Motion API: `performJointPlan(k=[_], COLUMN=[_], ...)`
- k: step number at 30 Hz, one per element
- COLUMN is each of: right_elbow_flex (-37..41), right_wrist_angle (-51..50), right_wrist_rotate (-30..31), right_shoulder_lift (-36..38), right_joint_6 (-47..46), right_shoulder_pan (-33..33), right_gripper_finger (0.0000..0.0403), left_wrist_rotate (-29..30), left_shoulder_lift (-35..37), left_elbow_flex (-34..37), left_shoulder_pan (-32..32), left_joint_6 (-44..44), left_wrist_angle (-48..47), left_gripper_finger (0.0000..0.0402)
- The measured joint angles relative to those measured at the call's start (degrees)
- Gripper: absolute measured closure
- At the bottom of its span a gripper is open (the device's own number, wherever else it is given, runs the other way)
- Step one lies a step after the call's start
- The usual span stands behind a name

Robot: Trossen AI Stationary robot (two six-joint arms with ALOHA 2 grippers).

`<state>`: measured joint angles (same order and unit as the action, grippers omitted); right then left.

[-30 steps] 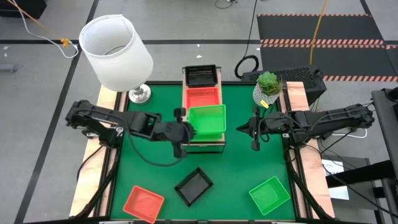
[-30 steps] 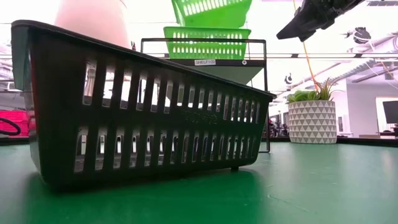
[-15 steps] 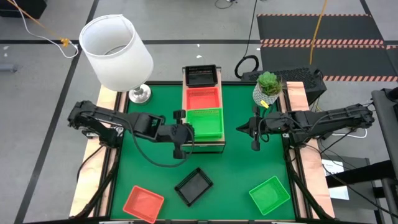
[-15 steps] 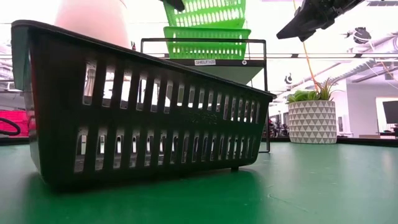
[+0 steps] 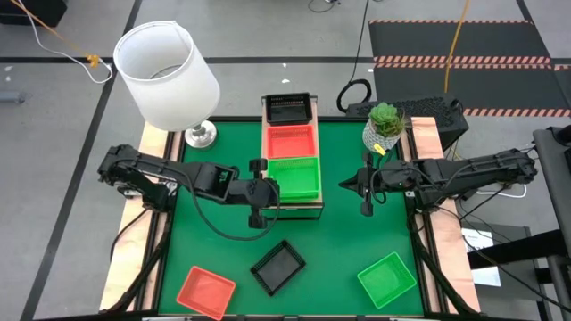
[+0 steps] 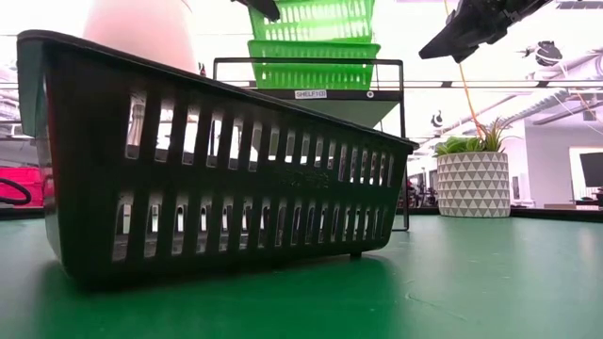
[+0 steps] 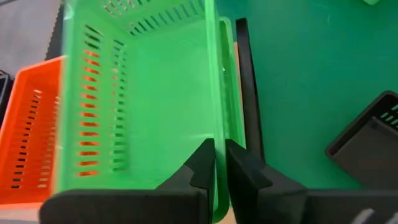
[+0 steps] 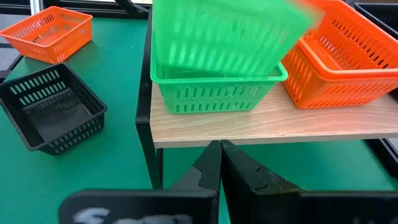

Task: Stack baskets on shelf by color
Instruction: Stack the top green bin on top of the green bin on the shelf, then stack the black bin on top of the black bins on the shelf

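Nesting green on green at the shelf's near end

The left gripper (image 7: pixel 219 163) is pinching the bright green perforated plastic basket's (image 5: pixel 295 176) wall over another on the light-wood shelf (image 8: pixel 261 129); next, letting go cleanly. The right gripper (image 5: pixel 365 193), pressed together, is waiting alongside.

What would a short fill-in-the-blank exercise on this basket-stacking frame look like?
1. The left claw is at the rim of a ____ basket on the shelf.
2. Next along the shelf sits the ____ basket.
3. The black basket on the table lies between an orange one and a ____ one.

Missing: green; orange; green
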<state>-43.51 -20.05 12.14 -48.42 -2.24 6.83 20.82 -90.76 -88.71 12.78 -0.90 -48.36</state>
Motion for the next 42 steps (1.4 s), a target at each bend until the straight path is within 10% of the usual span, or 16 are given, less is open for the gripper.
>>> performJointPlan(k=[15, 42], right_elbow_flex=[0.0, -0.36], right_wrist_angle=[0.02, 15.16], right_wrist_rotate=[-0.02, -0.43], right_shoulder_lift=[0.0, -10.79], right_joint_6=[-0.09, -6.08], right_shoulder_pan=[0.0, 9.78], right_gripper_finger=[0.0399, 0.0399], left_wrist_rotate=[0.24, 11.39], left_shoulder_lift=[0.0, 0.51], left_elbow_flex=[0.0, 2.43], left_shoulder_pan=[-0.02, 7.53], left_joint_6=[1.46, 10.06], left_wrist_angle=[0.69, 1.75], left_gripper_finger=[0.0287, 0.0284])
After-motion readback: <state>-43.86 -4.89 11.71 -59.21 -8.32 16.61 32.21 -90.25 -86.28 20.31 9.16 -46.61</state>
